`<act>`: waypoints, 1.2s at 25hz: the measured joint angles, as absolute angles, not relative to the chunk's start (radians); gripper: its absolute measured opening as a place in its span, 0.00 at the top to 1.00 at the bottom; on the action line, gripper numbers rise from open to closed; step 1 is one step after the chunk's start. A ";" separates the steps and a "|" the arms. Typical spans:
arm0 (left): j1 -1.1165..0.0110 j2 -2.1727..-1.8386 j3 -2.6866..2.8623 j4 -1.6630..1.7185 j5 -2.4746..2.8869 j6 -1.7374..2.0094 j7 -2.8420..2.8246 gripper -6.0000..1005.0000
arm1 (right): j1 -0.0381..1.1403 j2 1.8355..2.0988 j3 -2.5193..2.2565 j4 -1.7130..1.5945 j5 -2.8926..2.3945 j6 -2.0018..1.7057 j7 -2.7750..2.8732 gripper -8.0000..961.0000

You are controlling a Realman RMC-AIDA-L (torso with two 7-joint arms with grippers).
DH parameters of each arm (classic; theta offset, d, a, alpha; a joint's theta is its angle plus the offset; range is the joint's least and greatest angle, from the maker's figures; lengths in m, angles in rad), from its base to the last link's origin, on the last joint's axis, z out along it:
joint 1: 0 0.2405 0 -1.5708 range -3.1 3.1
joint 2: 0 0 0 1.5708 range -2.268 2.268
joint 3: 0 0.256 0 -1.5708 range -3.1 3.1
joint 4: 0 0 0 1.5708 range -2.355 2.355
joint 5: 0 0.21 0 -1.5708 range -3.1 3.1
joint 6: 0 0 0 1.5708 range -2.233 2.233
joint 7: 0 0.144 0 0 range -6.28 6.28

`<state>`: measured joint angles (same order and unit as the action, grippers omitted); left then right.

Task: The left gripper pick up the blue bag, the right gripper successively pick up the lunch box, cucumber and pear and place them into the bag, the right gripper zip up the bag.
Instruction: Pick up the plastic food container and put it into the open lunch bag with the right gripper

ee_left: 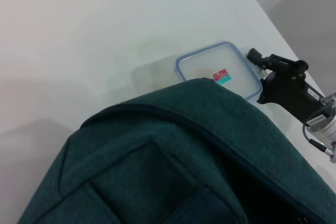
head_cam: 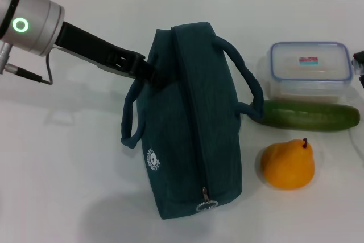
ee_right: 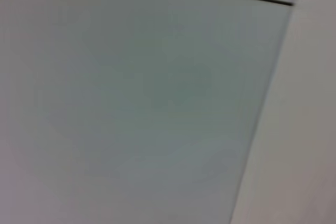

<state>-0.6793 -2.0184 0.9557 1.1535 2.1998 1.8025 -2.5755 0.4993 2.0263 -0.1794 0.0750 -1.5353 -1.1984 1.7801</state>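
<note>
Head view, left to right. The left arm enters from the upper left corner, its silver wrist carrying a lit green ring, and slopes down and rightward across the white table. The left gripper ends at the upper left side of the blue bag, where the near handle meets the fabric. Its fingertips are buried against the bag, so whether the jaws are closed on the handle cannot be told.

The blue bag occupies the centre of the table. It is a boxy, dark teal fabric bag with its top tipped toward the arm. A closed zipper runs along the upper face and ends in a silver ring pull at the near end. A round white logo sits low on the left side. One rope-like handle loops out on each side.

Right of the bag, the lunch box stands farthest back, clear with a blue-rimmed lid. The cucumber lies crosswise just in front of it, one end touching the bag's right handle. The pear sits nearest, apart from the cucumber, stem up.

The right gripper appears in the left wrist view beside the lunch box, at the table's right edge; its jaw state cannot be told.
</note>
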 joint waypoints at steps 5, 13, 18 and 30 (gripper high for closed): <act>-0.681 -2.020 0.954 1.154 2.200 1.802 -2.576 0.94 | 0.491 2.026 -0.179 0.075 -1.525 -1.183 1.840 0.88; -0.693 -2.019 0.953 1.154 2.200 1.803 -2.576 0.94 | 0.481 2.024 -0.179 0.075 -1.516 -1.250 1.892 0.88; -0.705 -2.014 0.950 1.154 2.200 1.796 -2.573 0.94 | 0.459 2.021 -0.179 0.064 -1.515 -1.367 1.955 0.88; -0.745 -2.013 0.951 1.150 2.205 1.772 -2.559 0.94 | 0.440 2.021 -0.166 0.065 -1.502 -1.486 1.996 0.87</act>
<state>-0.7448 -2.0125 0.9514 1.1495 2.2048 1.7722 -2.5587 0.4398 2.0211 -0.1657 0.0647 -1.5016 -1.4860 1.9958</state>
